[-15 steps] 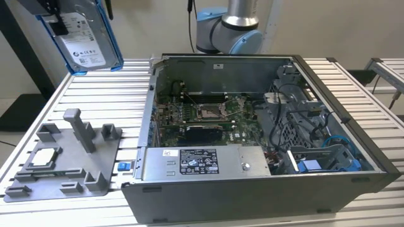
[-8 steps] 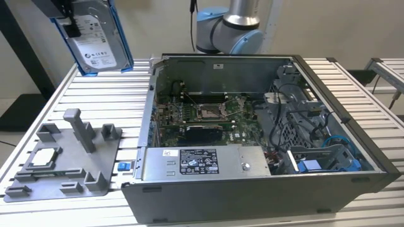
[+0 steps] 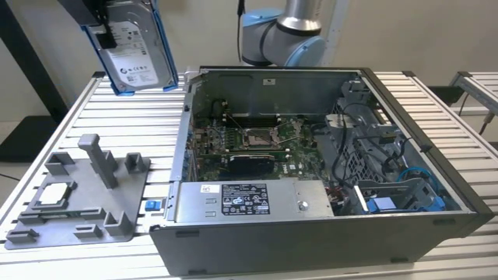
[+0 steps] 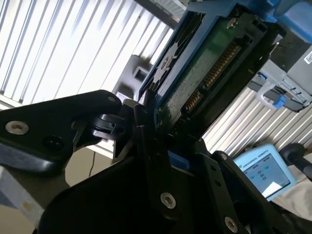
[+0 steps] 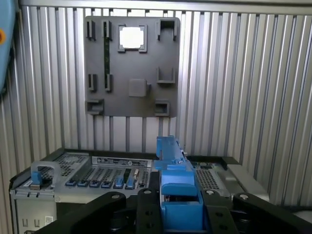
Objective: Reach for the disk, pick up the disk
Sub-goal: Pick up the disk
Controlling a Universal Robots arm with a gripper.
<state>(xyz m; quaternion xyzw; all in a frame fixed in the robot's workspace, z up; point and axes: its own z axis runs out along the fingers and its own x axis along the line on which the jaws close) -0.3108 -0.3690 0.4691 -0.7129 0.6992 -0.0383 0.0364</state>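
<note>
We see the flat silver-grey hard disk with a white label and bright blue plastic frame [image 3: 134, 49] up in the air, over the ribbed metal table [image 3: 125, 114], beside the open grey computer box [image 3: 311, 242]. The black gripper [image 5: 178, 200] pinches its edge.

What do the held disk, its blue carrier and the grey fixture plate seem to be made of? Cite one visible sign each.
The disk: likely metal, silver-grey with dull sheen, under a white paper-like label. The carrier: probably plastic, uniformly bright blue, moulded look. The fixture plate: matt grey, perhaps plastic or printed; blocky integral posts, no shine.
</note>
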